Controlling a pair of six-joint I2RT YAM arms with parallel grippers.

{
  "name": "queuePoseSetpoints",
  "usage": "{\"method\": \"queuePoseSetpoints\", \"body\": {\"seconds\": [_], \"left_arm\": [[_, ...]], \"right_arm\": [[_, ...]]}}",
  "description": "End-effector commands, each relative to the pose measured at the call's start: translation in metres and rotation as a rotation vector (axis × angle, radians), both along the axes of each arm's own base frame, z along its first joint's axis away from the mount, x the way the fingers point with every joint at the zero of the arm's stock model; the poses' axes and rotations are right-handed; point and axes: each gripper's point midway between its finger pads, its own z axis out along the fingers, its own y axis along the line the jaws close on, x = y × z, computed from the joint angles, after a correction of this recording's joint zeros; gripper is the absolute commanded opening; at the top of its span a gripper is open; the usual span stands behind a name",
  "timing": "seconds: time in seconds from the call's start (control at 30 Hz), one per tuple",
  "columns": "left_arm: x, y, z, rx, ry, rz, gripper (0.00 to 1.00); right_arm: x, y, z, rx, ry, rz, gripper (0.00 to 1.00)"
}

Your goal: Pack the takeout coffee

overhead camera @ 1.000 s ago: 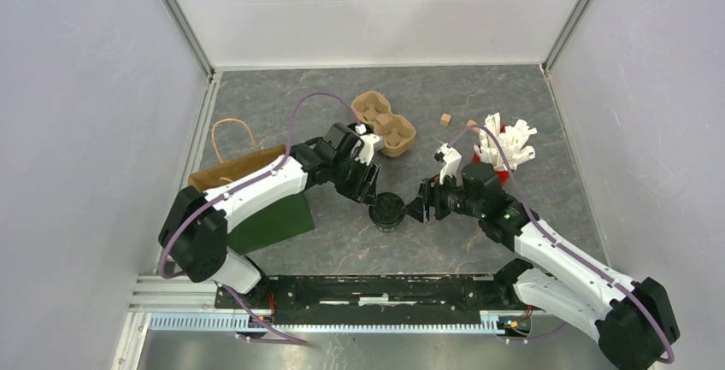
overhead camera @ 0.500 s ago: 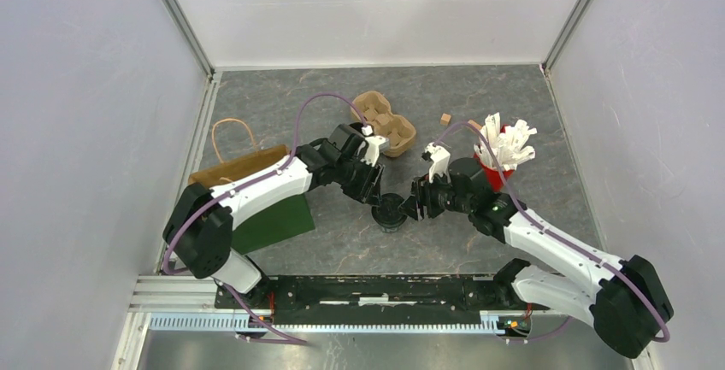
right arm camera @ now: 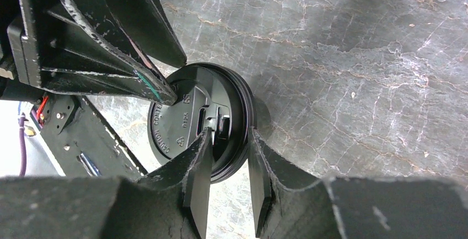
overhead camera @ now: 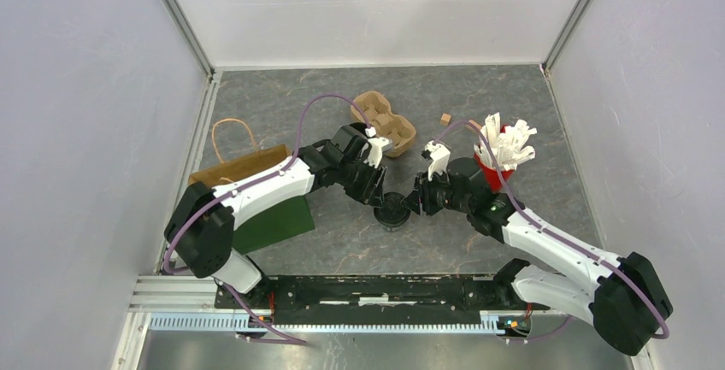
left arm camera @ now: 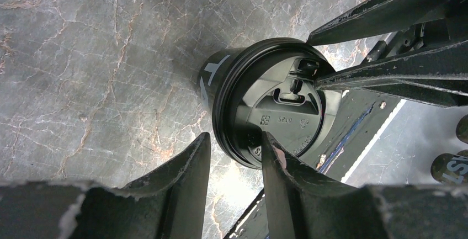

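Presently, the step in hand is taking hold of the takeout coffee [overhead camera: 392, 211]; it is not yet lifted and not packed.

Top view: the cup stands upright on the table [overhead camera: 530, 96], centre, towards the arms' bases; left gripper [overhead camera: 377, 196] meets it from the left and right gripper [overhead camera: 415, 201] from the right, both at lid level; paper bag [overhead camera: 244, 165] sits well apart at far left; pulp carrier tray [overhead camera: 385, 122] and red cup of white sticks [overhead camera: 503, 155] lie behind, untouched.

Left wrist view: left jaws part-spread, astride the near lid rim; one finger [left arm camera: 185, 178] is outside the cup wall, the other over the lid top; the gap looks wider than the rim, so a firm bite cannot be confirmed; the opp. gripper's fingers come in at the sip-hole side.

Right wrist view: same arrangement mirrored; right jaws narrow but not pressed together, straddling the rim by the sip hole; contact w/ the lid is likely, a clamp is not verifiable; a left fingertip sits on or just above the lid's far edge.

Assessment: grasp phase, early in the task; the next move reqs one gripper to seat a sure pinch and the other to let go, then a level lift and carry left to the bag; bag mouth condition is not discernible from above; a lid-only hold risks popping the lid off.
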Motion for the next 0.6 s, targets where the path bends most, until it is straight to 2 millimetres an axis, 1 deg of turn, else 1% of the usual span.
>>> {"method": "queuePoseSetpoints", "body": {"seconds": [0.0, 0.4, 0.47, 0.57], "left_arm": [[-0.003, 0.006, -0.019, 0.063, 0.033, 0.024, 0.45], [-0.003, 0.012, -0.031, 0.113, 0.045, 0.033, 0.44], [-0.003, 0.013, -0.032, 0.122, 0.046, 0.036, 0.44], [-0.004, 0.014, -0.033, 0.129, 0.045, 0.036, 0.44]], "right_arm": [[-0.003, -0.012, -0.02, -0.041, 0.002, -0.031, 0.33], [-0.021, -0.033, -0.064, -0.104, 0.063, -0.065, 0.33], [-0.024, -0.038, -0.072, -0.116, 0.074, -0.08, 0.3], [-0.03, -0.043, -0.082, -0.113, 0.085, -0.096, 0.3]]}}
